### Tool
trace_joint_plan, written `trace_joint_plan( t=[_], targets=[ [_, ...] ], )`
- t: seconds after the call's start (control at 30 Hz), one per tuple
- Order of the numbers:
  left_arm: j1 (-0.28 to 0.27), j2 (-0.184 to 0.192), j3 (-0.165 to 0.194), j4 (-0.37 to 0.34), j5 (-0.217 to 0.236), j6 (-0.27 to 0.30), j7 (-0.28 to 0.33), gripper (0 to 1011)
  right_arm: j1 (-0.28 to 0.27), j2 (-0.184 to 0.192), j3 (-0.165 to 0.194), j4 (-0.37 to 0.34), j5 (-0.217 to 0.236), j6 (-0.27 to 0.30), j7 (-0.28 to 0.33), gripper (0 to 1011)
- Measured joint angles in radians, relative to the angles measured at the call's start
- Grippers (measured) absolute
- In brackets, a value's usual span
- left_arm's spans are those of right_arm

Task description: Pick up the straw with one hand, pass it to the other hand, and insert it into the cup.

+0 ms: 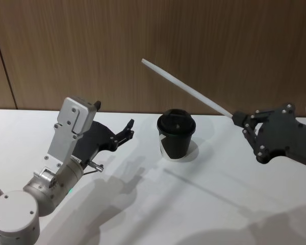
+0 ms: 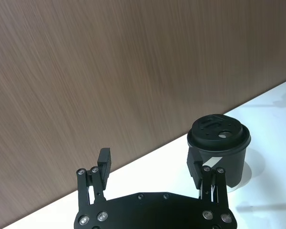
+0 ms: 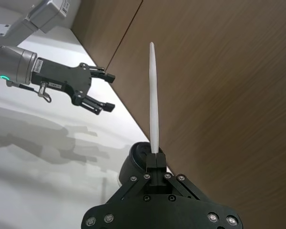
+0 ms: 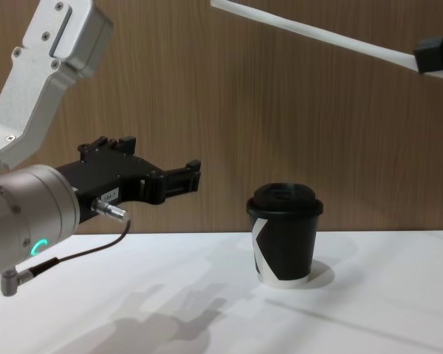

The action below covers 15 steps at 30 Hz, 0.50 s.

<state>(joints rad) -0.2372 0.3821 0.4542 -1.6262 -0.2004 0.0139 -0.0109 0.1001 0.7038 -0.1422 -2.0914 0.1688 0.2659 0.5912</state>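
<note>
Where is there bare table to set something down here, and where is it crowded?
Bare white tabletop spans the front, between the silver-armed left gripper and the small black right gripper. Crowded spot: mid-table, where the black lidded paper cup stands, with the long white straw held slanting high over that area.

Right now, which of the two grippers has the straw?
The right gripper, the small black one, is shut on the straw at its lower end. The left gripper, on the silver arm, is open and empty beside the cup.
</note>
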Motion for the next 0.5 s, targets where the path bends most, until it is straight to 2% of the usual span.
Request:
trace_joint_plan(
  t=[0.33,0.5],
  targets=[
    [0.000,0.001,-0.001,0.000,-0.001,-0.001,-0.007,1002,0.019,0.001,-0.021,0.008,0.006,-0.011,0.009,0],
    [-0.002,0.010,-0.004,-0.007,-0.016,-0.009,-0.043,1002,0.025,0.001,-0.027,0.011,0.009,-0.014,0.011,1]
  ],
)
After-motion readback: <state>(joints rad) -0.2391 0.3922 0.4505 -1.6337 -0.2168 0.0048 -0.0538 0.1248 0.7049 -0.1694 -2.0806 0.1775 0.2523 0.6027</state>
